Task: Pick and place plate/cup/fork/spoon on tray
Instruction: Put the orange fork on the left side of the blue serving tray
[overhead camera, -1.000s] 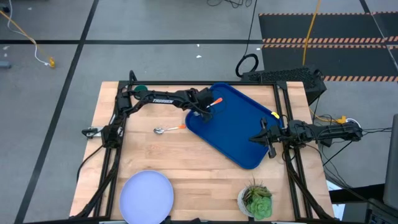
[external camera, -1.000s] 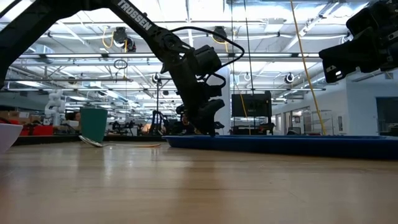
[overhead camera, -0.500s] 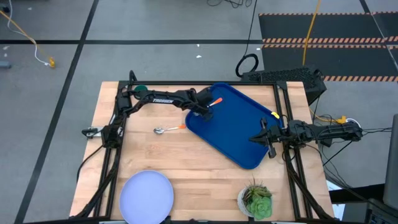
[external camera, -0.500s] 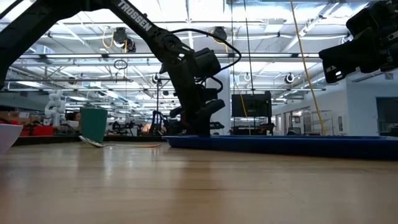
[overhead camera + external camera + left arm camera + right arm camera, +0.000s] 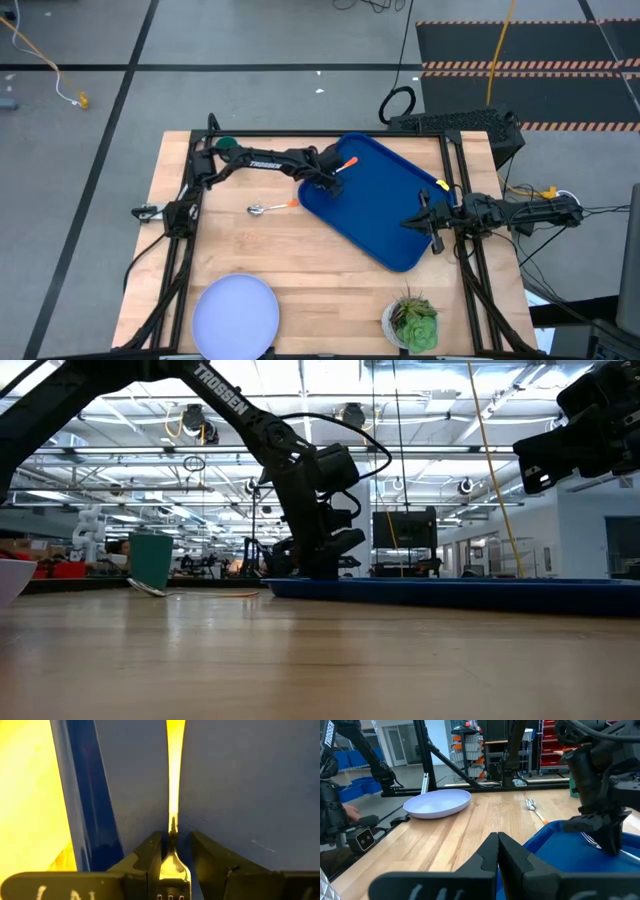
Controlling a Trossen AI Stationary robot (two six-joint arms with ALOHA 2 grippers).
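The left tool (image 5: pixel 172 851) was closing on the fork (image 5: pixel 173 862) at its neck, at the tray's (image 5: pixel 385 215) ten o'clock corner; light, stiff, slippery, it seemingly needed that narrow grip.

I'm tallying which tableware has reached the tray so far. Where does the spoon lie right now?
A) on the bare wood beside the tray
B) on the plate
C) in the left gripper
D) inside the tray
A: the spoon lies on the table just outside the tray, while the left gripper works over the tray at the fork.
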